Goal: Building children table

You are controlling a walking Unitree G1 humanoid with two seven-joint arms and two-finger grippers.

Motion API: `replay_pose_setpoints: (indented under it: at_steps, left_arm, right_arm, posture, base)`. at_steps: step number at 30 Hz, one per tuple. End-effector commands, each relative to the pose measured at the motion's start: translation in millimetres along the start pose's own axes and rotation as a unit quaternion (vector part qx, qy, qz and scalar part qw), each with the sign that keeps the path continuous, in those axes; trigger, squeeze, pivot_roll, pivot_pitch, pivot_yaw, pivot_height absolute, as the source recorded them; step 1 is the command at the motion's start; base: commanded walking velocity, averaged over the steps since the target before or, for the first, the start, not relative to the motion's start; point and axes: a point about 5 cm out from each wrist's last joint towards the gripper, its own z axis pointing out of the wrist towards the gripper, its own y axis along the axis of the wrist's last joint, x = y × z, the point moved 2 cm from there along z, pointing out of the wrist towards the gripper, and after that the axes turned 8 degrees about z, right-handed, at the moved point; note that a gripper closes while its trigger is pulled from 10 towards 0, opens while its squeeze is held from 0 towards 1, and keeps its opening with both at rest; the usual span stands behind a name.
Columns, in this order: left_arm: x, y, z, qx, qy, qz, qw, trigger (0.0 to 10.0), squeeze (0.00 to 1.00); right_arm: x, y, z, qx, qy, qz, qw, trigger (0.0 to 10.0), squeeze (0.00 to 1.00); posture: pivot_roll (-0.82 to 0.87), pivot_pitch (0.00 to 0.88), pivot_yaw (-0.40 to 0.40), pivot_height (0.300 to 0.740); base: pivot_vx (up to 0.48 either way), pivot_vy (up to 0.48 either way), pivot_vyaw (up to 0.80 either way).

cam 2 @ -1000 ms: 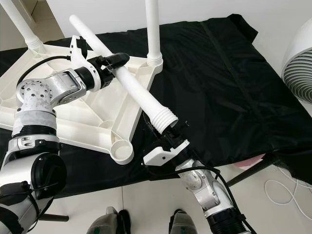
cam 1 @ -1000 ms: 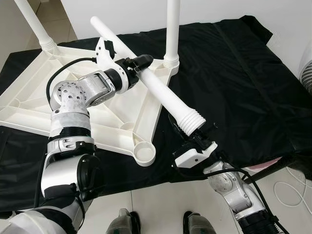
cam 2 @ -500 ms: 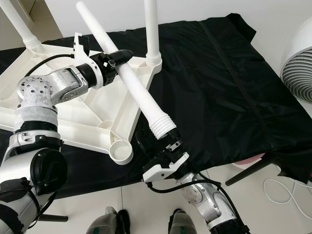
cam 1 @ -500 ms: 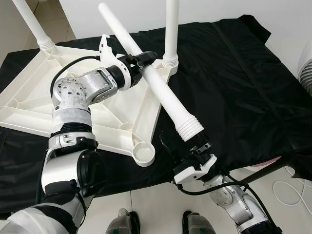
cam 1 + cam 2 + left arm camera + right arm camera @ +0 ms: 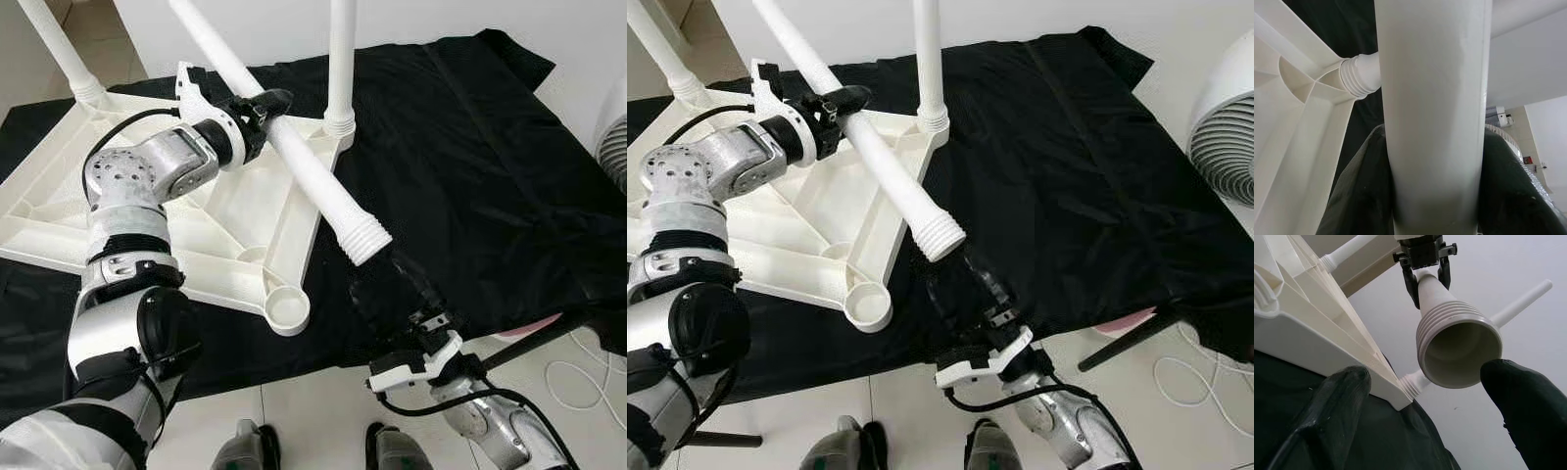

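Tabletop (image 5: 147, 211) of the white children's table lies upside down on the black cloth (image 5: 470, 166), toward the cloth's left side, with two legs (image 5: 340, 59) standing upright in its far corner sockets and an empty socket (image 5: 287, 309) at its near corner. Left gripper (image 5: 263, 106) is clamped on a loose white leg (image 5: 294, 162) — held aslant over the tabletop's right edge, threaded end (image 5: 364, 239) lowest. Right gripper (image 5: 402, 289) sits just below that end, fingers (image 5: 1342, 401) spread wide and holding nothing.
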Motion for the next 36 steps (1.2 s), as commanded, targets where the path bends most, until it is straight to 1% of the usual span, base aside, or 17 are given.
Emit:
replay_pose_setpoints:
  at_steps: [1, 4, 5, 7, 8, 14, 16, 17, 19, 20, 22, 25, 27, 29, 31, 35, 36]
  left_arm:
    - [-1.6, 8, -2.1, -0.012, -0.003, 0.0, 1.0, 0.0, 0.0]
    - [-0.5, 10, -2.7, -0.017, 0.001, 0.0, 1.0, 0.0, 0.0]
    - [0.5, 13, -2.9, -0.02, 0.005, -0.002, 1.0, 8.2, 0.0]
    - [1.9, 16, -3.5, -0.024, 0.009, -0.003, 1.0, 8.9, 0.0]
    - [3.8, 19, -3.9, -0.028, 0.014, -0.005, 1.0, 10.0, 0.0]
    - [8.0, 25, -5.0, -0.04, 0.025, -0.002, 0.999, 10.0, 0.0]
    - [7.7, 26, -5.0, -0.042, 0.027, 0.028, 0.998, 10.0, 0.0]
    - [7.7, 26, -5.0, -0.042, 0.027, 0.028, 0.998, 10.0, 0.0]
    - [0.8, 27, -4.4, -0.055, 0.017, 0.077, 0.995, 10.0, 0.0]
    - [0.8, 27, -4.4, -0.055, 0.017, 0.077, 0.995, 10.0, 0.0]
    - [-10.6, 27, -3.2, -0.075, 0.002, 0.135, 0.988, 10.0, 0.0]
    - [-14.6, 26, -2.9, -0.08, -0.004, 0.15, 0.985, 10.0, 0.0]
    - [-30.6, 29, -4.0, -0.116, -0.022, 0.212, 0.97, 10.0, 0.0]
    - [-30.6, 29, -4.0, -0.116, -0.022, 0.212, 0.97, 10.0, 0.0]
    - [-40.6, 30, -4.9, -0.13, -0.032, 0.244, 0.96, 10.0, 0.0]
    - [-45.0, 29, -4.9, -0.134, -0.037, 0.26, 0.956, 10.0, 0.0]
    - [-52.0, 27, -5.0, -0.148, -0.04, 0.288, 0.945, 10.0, 0.0]
  right_arm:
    - [4.4, 1, -5.8, 0.0, 0.008, 0.003, 1.0, 10.0, 0.0]
    - [5.0, 1, -11.2, 0.005, 0.011, 0.0, 1.0, 10.0, 0.0]
    - [5.3, 1, -16.2, 0.007, 0.012, -0.005, 1.0, 10.0, 0.0]
    - [3.3, 0, -22.5, 0.015, 0.009, -0.01, 1.0, 10.0, 0.0]
    - [1.2, -1, -27.3, 0.024, 0.007, -0.011, 1.0, 10.0, 0.0]
    - [-12.1, -4, -30.9, 0.048, -0.025, -0.002, 0.999, 10.0, 0.0]
    - [-27.8, -10, -22.8, 0.071, -0.072, 0.018, 0.995, 10.0, 0.0]
    - [-27.8, -10, -22.8, 0.071, -0.072, 0.018, 0.995, 10.0, 0.0]
    - [-49.1, -19, -4.4, 0.1, -0.129, 0.058, 0.985, 10.0, 0.0]
    - [-49.1, -19, -4.4, 0.1, -0.129, 0.058, 0.985, 10.0, 0.0]
    - [-62.5, -24, 17.9, 0.114, -0.155, 0.124, 0.973, 10.0, 0.0]
    - [-65.0, -24, 24.7, 0.114, -0.157, 0.14, 0.971, 10.0, 0.0]
    - [-76.2, -26, 50.7, 0.118, -0.167, 0.228, 0.952, 10.0, 0.0]
    - [-76.2, -26, 50.7, 0.118, -0.167, 0.228, 0.952, 10.0, 0.0]
    - [-83.8, -27, 68.6, 0.118, -0.158, 0.288, 0.937, 10.0, 0.0]
    - [-87.6, -28, 77.3, 0.115, -0.149, 0.313, 0.931, 10.0, 0.0]
    - [-95.0, -31, 92.0, 0.117, -0.142, 0.328, 0.927, 10.0, 0.0]
  posture:
    - [-0.11, 0.151, 0.12, 0.74]
    - [-0.11, 0.151, 0.12, 0.74]
    - [-0.11, 0.151, 0.12, 0.74]
    - [-0.11, 0.151, 0.12, 0.74]
    - [-0.12, 0.154, 0.118, 0.74]
    - [-0.12, 0.154, 0.118, 0.74]
    - [-0.14, 0.148, 0.121, 0.74]
    - [-0.14, 0.148, 0.121, 0.74]
    - [-0.14, 0.142, 0.118, 0.74]
    - [-0.14, 0.142, 0.118, 0.74]
    - [-0.15, 0.136, 0.117, 0.74]
    - [-0.15, 0.136, 0.117, 0.74]
    - [-0.14, 0.12, 0.109, 0.74]
    - [-0.14, 0.12, 0.109, 0.74]
    - [-0.14, 0.106, 0.105, 0.74]
    - [-0.14, 0.106, 0.105, 0.74]
    - [-0.14, 0.085, 0.1, 0.74]
  base:
    - [0.0, 0.0, 0.0]
    - [0.0, 0.0, 0.0]
    - [0.0, 0.0, 0.0]
    - [0.0, 0.0, 0.0]
    - [0.0, 0.0, 0.0]
    - [0.0, 0.0, 0.0]
    - [0.0, 0.0, 0.0]
    - [0.0, 0.0, 0.0]
    - [0.0, 0.0, 0.0]
    - [0.0, 0.0, 0.0]
    - [0.0, 0.0, 0.0]
    - [0.0, 0.0, 0.0]
    - [0.0, 0.0, 0.0]
    - [0.0, 0.0, 0.0]
    - [0.0, 0.0, 0.0]
    - [0.0, 0.0, 0.0]
    - [0.0, 0.0, 0.0]
